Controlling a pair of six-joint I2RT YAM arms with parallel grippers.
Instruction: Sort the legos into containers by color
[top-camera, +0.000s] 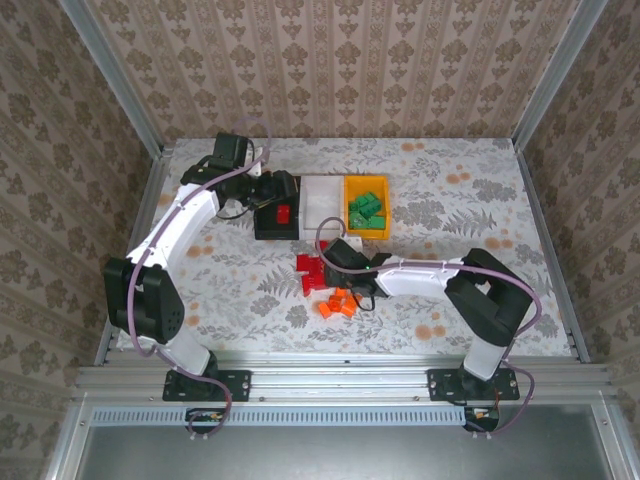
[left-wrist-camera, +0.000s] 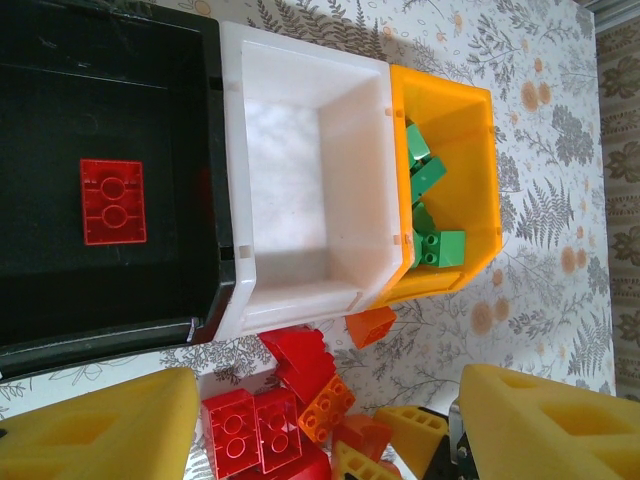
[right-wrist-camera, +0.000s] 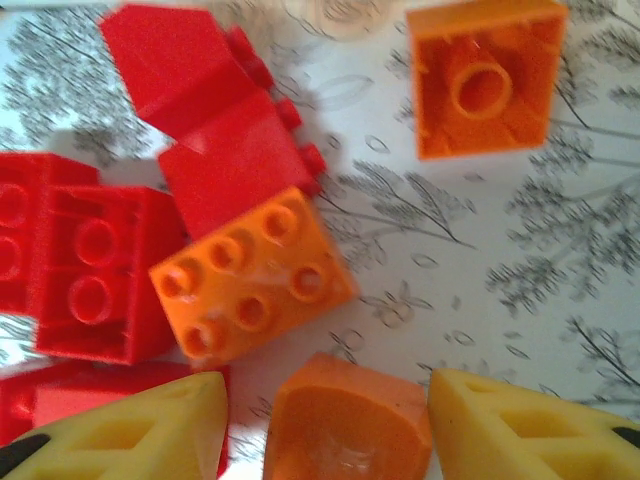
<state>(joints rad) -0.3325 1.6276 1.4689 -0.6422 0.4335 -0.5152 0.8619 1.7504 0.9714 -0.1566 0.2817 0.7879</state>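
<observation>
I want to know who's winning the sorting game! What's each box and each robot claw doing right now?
Black bin: holds one red brick.
White bin: empty.
Yellow-orange bin: holds green bricks.
Loose red and orange bricks: unsorted on the table.
Left gripper: open, holding nothing, over the black bin.
Right gripper: open, fingers either side of an orange brick.

Lab test booth: aluminium frame (top-camera: 340, 378), wallpapered panels (top-camera: 330, 60) around table (top-camera: 250, 270).
</observation>
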